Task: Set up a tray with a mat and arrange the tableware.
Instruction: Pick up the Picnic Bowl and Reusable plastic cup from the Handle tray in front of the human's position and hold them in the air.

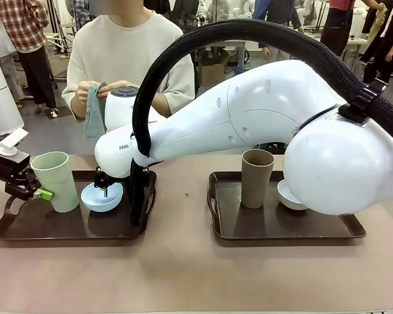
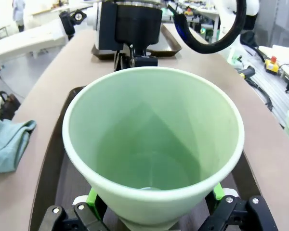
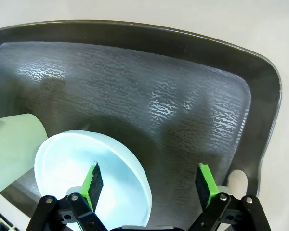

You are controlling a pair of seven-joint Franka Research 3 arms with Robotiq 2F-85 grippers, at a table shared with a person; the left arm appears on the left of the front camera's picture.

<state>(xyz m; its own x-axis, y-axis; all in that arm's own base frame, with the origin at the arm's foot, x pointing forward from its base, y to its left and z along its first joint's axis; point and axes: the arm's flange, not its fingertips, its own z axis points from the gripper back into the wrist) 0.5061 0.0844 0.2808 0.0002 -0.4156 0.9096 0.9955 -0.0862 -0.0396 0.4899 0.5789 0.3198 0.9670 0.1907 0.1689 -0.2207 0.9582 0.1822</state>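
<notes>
The pale green tumbler stands at the left end of the left dark tray. My left gripper is shut on its lower part, and the green pads press both sides of the tumbler. My right arm reaches across to the same tray. Its gripper is open over the light blue bowl, one pad inside the bowl and the other outside its rim. A textured dark floor shows in this tray. The brown tumbler and white bowl sit in the right tray.
A person at the far side holds a grey-green cloth above the table's edge; the cloth lies near the left tray's far side. My right arm's white body spans the table's middle. Bare tabletop runs along the front edge.
</notes>
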